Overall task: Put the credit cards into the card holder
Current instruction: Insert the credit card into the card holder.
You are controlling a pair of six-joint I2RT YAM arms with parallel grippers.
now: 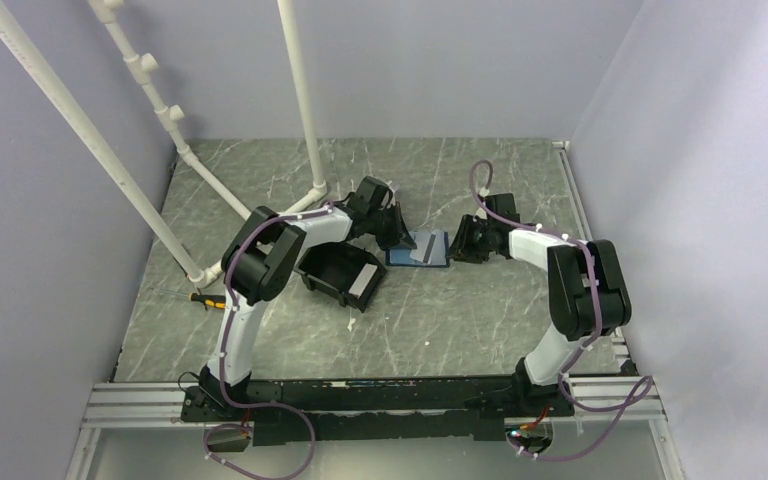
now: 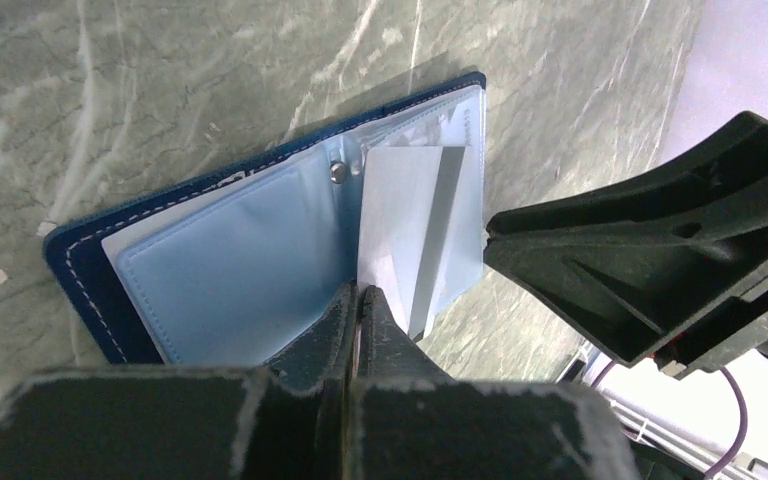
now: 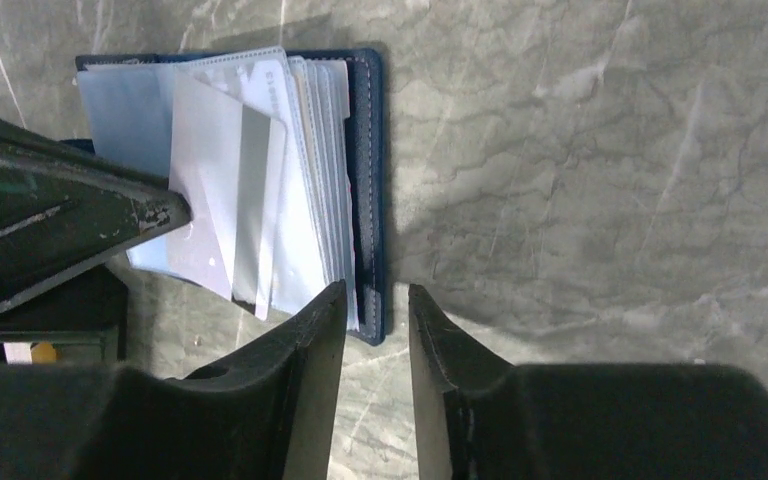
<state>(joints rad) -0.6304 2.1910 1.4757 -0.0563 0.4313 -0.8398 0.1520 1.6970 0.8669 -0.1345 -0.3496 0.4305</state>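
The card holder [image 1: 430,250] lies open on the table, navy outside, its light blue inside [image 2: 230,270] facing up, with clear sleeves [image 3: 315,170] fanned on its right half. A whitish credit card [image 2: 400,220] with a grey stripe lies askew over those sleeves, one corner past the holder's edge [image 3: 245,285]. My left gripper [image 2: 357,293] is shut on this card's near edge. My right gripper [image 3: 377,295] stands open at the holder's right corner, the navy cover's edge [image 3: 370,200] showing between its tips. The orange-tan card is not clearly in view.
A black plastic bin [image 1: 340,272] sits left of the holder, close beside my left gripper. A small screwdriver [image 1: 205,298] lies at the far left. White pipes [image 1: 300,100] stand at the back left. The two grippers face each other across the holder.
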